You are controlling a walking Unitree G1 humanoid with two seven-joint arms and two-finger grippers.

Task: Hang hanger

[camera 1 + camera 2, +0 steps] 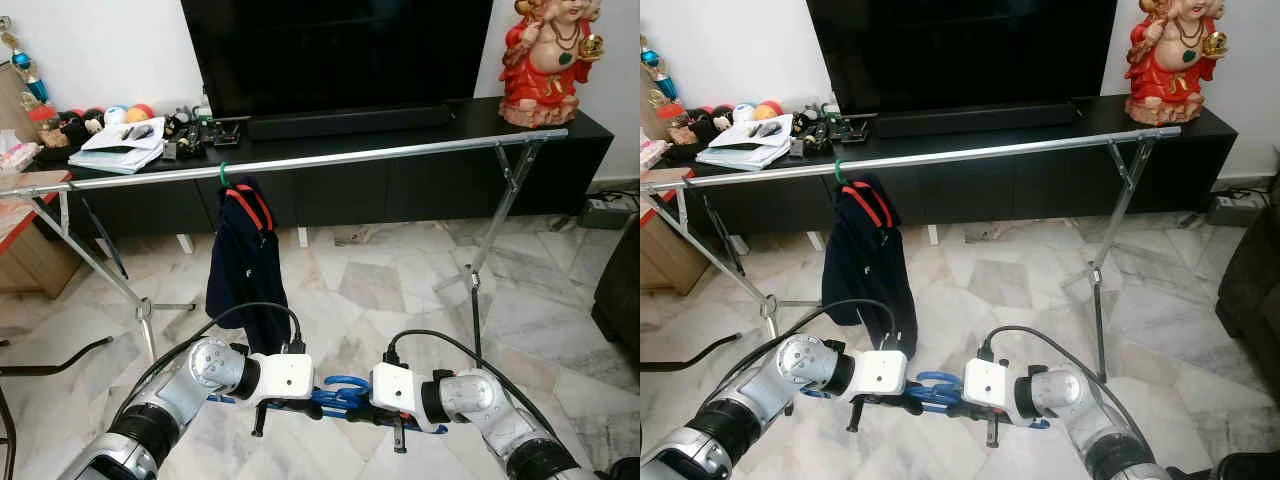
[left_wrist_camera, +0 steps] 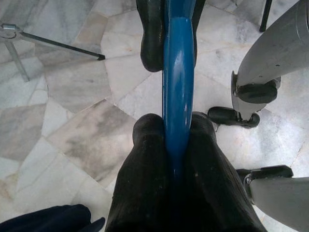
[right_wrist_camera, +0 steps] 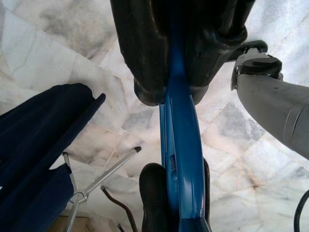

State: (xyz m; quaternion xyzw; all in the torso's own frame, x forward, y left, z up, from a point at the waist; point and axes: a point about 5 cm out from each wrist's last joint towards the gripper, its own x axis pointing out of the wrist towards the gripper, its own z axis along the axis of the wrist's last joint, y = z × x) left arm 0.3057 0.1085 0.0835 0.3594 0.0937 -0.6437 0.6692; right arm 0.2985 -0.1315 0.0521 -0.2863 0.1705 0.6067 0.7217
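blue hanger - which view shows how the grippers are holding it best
The left wrist view: the blue hanger runs straight between the left gripper's black fingers, pinched tight. The right wrist view shows the same for the right gripper. The eye views show both grippers near its middle, its hook between them, low before the rail.

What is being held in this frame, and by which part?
A blue hanger is held by both end effectors: left end effector and right end effector each clamp its blue bar, one on each side.
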